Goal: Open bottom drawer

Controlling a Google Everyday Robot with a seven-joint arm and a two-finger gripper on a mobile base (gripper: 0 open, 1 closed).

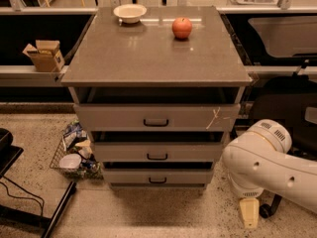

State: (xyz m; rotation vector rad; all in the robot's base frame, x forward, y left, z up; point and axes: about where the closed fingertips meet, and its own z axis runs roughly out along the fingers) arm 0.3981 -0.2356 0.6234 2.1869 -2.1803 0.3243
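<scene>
The gripper (pixel 248 213) hangs low near the floor (pixel 163 217), right of the bottom drawer (pixel 129 176), apart from its handle (pixel 157 181); whether spread or pressed together cannot be told.

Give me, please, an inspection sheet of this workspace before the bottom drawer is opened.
Surface: grey-brown cabinet top, bearing a white bowl and a red apple.
Job's things: slim grey bottom drawer, not pulled out; black loop handle untouched.
Clutter: wire basket of packets on the speckled floor, left; open cardboard box on the left ledge.
Grippers: beige gripper hangs low, right of the cabinet, apart from the drawer.
Cables: black cable on the floor, lower left.
Surroundings: white robot arm at right.
</scene>
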